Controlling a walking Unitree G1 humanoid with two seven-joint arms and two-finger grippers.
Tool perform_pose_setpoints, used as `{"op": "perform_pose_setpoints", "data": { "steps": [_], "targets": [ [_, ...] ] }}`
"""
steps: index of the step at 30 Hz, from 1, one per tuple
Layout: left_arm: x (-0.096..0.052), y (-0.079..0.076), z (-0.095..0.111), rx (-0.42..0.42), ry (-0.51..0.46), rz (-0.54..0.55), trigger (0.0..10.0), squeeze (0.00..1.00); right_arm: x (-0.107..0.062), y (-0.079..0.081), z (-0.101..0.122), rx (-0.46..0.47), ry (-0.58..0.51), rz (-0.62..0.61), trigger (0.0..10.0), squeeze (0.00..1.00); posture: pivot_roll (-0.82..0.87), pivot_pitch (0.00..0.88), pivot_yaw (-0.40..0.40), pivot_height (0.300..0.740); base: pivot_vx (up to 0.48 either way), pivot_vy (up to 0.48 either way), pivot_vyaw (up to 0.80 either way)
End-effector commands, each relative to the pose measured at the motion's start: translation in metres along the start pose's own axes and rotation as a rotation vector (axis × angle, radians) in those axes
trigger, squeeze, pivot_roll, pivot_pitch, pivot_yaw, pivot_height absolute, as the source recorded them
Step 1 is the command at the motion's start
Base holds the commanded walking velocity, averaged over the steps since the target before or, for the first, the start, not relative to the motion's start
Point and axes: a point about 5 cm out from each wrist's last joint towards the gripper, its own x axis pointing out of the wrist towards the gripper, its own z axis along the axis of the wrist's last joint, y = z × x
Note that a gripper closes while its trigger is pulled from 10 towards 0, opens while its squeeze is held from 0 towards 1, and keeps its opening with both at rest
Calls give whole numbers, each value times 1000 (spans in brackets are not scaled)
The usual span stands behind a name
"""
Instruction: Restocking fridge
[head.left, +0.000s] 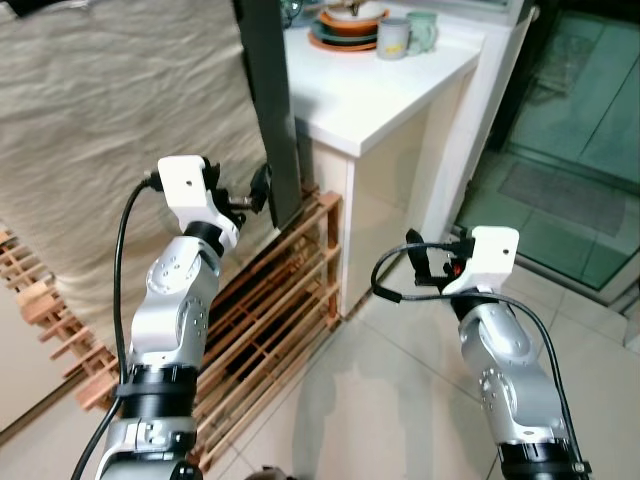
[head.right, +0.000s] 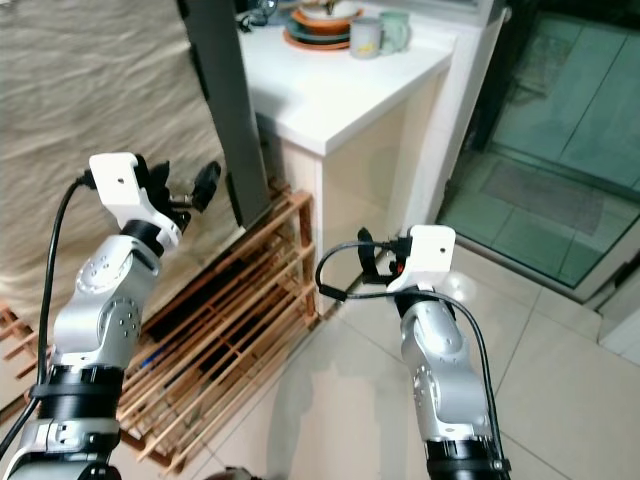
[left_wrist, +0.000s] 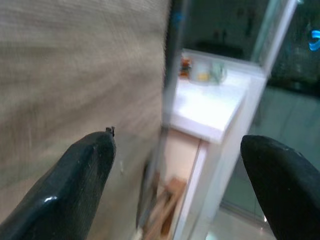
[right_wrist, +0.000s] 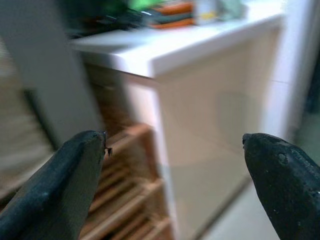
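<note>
My left gripper (head.left: 258, 190) is raised at chest height, open and empty, close to a dark upright post (head.left: 270, 100) and a beige cloth (head.left: 110, 130). In the left wrist view its black fingers (left_wrist: 85, 180) stand wide apart, and the cloth and a white counter (left_wrist: 205, 107) lie beyond them. My right gripper (head.left: 425, 262) is also raised and open with nothing in it, pointing at the counter's side panel (right_wrist: 210, 115). No fridge or stock item can be made out.
The white counter (head.left: 370, 95) carries stacked plates with a bowl (head.left: 348, 30) and two mugs (head.left: 393, 38). A slatted wooden rack (head.left: 270, 300) leans below the cloth. Tiled floor (head.left: 380, 400) lies ahead, and a glass door (head.left: 570, 120) stands on the right.
</note>
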Motion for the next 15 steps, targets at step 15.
{"op": "perform_pose_setpoints", "data": {
  "steps": [15],
  "targets": [
    [-9,-12,0,65,15,-39,10000,0,15,34,25,9,-63,265,10000,55,-60,0,60,740,0,0,489]
  ]
}}
